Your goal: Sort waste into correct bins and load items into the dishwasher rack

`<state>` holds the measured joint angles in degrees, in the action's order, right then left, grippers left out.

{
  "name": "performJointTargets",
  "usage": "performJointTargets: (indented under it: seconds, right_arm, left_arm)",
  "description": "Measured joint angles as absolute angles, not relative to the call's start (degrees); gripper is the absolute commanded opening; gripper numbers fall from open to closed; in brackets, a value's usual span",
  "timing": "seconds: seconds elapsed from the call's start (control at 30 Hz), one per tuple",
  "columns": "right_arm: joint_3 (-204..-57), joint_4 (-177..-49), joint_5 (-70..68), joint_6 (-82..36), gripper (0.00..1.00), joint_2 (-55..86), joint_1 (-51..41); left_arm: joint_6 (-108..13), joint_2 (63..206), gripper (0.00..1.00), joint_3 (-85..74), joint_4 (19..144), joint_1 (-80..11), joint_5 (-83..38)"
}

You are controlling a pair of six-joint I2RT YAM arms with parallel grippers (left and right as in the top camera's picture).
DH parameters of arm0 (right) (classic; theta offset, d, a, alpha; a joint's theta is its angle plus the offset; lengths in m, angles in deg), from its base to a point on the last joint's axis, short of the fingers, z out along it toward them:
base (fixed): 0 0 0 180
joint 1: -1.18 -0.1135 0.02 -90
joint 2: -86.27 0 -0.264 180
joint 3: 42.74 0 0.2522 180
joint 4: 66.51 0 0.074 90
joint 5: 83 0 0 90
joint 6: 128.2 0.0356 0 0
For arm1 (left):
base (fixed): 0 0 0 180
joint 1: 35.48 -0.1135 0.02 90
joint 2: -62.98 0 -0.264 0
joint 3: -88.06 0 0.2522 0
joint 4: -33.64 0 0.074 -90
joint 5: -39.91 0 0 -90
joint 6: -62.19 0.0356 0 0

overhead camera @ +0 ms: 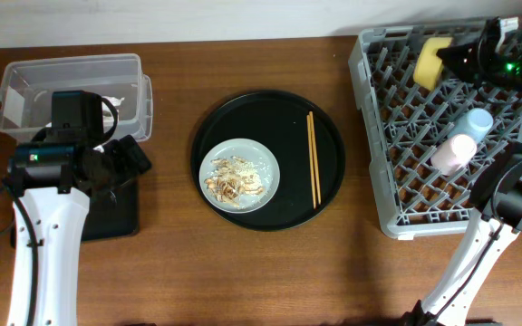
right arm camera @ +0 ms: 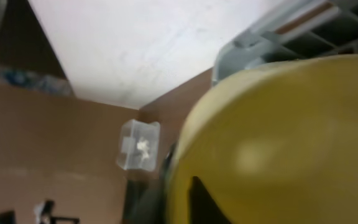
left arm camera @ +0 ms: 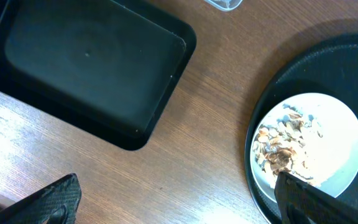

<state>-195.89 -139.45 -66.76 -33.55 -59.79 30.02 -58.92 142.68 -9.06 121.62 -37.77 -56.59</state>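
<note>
The yellow bowl [overhead camera: 433, 62] stands on edge at the far end of the grey dishwasher rack [overhead camera: 397, 208]. My right gripper [overhead camera: 468, 59] is at its right rim. In the right wrist view the bowl [right arm camera: 278, 137] fills the lower right of the frame, with one dark finger [right arm camera: 204, 199] against it; the grip is hidden. A light blue cup [overhead camera: 477, 122] and a pink cup [overhead camera: 451, 152] lie in the rack. My left gripper [overhead camera: 125, 163] hangs open over bare table [left arm camera: 179, 205], between the shallow black tray [left arm camera: 92, 68] and the plate [left arm camera: 337, 143] of flaky scraps [left arm camera: 281, 146].
The plate [overhead camera: 265, 172] and the chopsticks [overhead camera: 314, 158] lie on a large round black tray [overhead camera: 329, 195] at mid-table. The clear box [overhead camera: 71, 77] sits far left, white paper [right arm camera: 143, 146] inside it. The black tray [overhead camera: 116, 213] lies just in front of it.
</note>
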Motion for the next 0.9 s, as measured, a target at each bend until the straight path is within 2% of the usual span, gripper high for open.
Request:
performJointTargets:
  seconds: [0.2,0.3,0.4,0.67,0.9]
  right_arm:
    - [-196.0,-140.6,-63.9,-32.4,0.24,-59.2,31.3]
    - [-197.4,-144.0,-57.5,-31.1,0.39,-57.5,33.3]
    - [-198.9,-148.2,-50.1,-30.3,0.45,-55.0,35.8]
    - [-200.5,-151.4,-39.4,-29.0,0.43,-44.6,38.6]
    - [-200.9,-153.5,-32.1,-29.8,0.3,-42.5,33.1]
  left_arm:
    - [-58.9,142.7,0.99,-9.1,121.6,-37.8,-56.6]
    - [-58.9,142.7,0.99,-9.1,121.6,-37.8,-56.6]
    - [-58.9,142.7,0.99,-9.1,121.6,-37.8,-56.6]
    - [-58.9,142.7,0.99,-9.1,121.6,-37.8,-56.6]
    - [-58.9,142.7,0.99,-9.1,121.6,-37.8,-56.6]
